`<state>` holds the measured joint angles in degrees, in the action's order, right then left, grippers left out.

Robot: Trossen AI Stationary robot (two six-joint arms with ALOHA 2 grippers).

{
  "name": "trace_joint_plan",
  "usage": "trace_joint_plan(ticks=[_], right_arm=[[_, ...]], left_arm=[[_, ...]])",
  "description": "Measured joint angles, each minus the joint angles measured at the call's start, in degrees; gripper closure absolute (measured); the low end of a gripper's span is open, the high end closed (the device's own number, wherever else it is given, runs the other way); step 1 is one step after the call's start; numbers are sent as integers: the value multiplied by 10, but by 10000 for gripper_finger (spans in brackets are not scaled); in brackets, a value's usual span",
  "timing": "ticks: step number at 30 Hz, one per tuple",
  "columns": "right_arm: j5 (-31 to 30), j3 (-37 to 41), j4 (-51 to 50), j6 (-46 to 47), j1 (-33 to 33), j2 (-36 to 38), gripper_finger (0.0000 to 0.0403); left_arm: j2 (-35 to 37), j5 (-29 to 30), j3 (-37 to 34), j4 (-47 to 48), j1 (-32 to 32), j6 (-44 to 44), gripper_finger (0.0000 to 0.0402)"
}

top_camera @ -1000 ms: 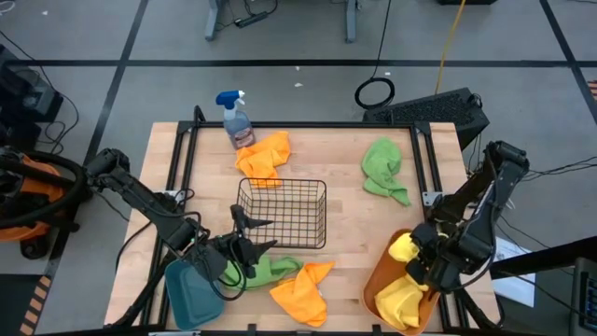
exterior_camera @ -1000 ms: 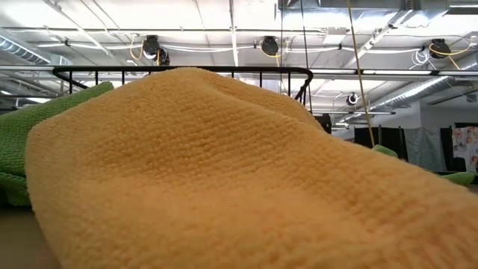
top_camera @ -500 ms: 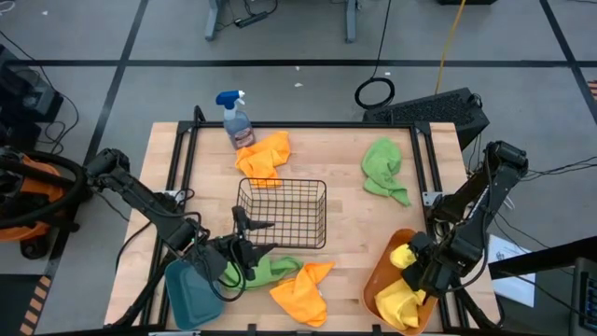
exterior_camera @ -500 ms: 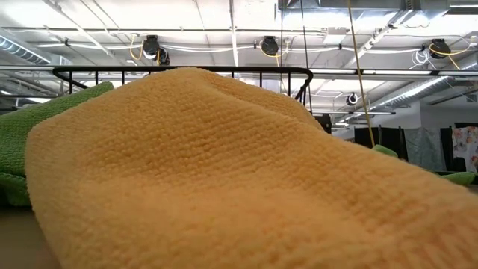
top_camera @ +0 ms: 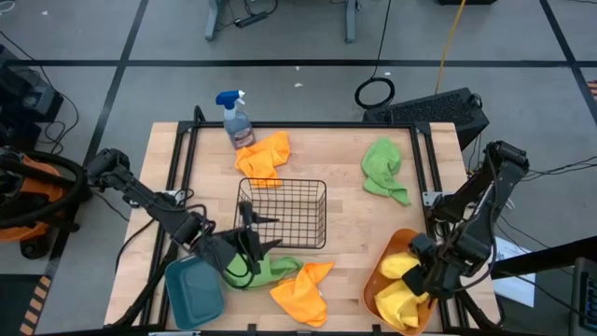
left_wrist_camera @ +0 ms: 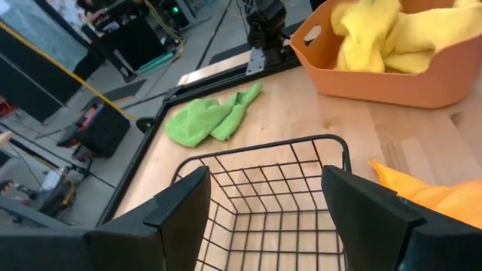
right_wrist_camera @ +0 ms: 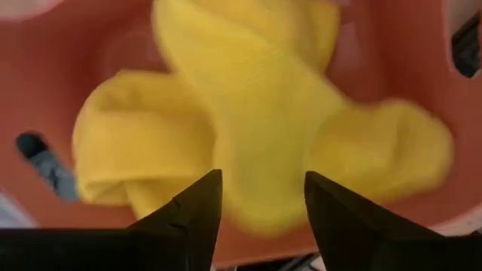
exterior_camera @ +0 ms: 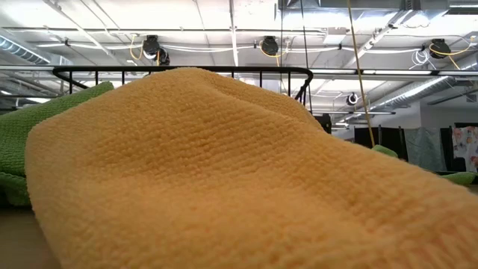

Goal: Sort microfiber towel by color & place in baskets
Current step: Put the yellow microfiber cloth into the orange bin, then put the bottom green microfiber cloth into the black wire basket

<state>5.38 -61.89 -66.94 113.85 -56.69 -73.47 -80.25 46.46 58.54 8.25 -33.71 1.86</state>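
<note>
No readable text, labels, brands, numbers or signs anywhere, spray bottle (top_camera: 235,118) label too small to make out

The high view hangs above the wooden table (top_camera: 345,219), looking down at a slant. The low view sits at tabletop level, nearly against an orange towel (exterior_camera: 224,187) that fills most of it, ceiling beyond. The left wrist view looks across the black wire basket (left_wrist_camera: 263,196) toward the orange tub (left_wrist_camera: 392,71) at its 1 o'clock. The right wrist view stares close into that tub at yellow towels (right_wrist_camera: 256,128).
</note>
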Motion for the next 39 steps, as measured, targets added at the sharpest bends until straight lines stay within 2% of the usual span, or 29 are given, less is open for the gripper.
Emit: trace_joint_plan(ticks=[3,6,13,15,23,33,36,39], right_arm=[[4,-7,-1,-6,-1,0,226],[-15,-3,-20,-8,-1,-10,248],[-21,35,44,-44,-1,-83,374],[-21,36,60,-65,0,-104,394],[-33,-11,33,-51,-1,-119,368],[-85,-102,-103,-38,-1,-118,303],[-158,-106,-105,-54,-1,-118,292],[-290,-106,-99,-97,0,-124,292]], left_arm=[[0,0,0,1,0,-1,141],[0,0,0,2,0,-1,141],[0,0,0,19,0,0,141],[0,0,0,19,0,0,141],[0,0,0,17,0,0,141],[0,-4,0,17,0,-1,141],[0,-20,0,17,0,-1,141],[0,-26,0,17,0,-1,141]])
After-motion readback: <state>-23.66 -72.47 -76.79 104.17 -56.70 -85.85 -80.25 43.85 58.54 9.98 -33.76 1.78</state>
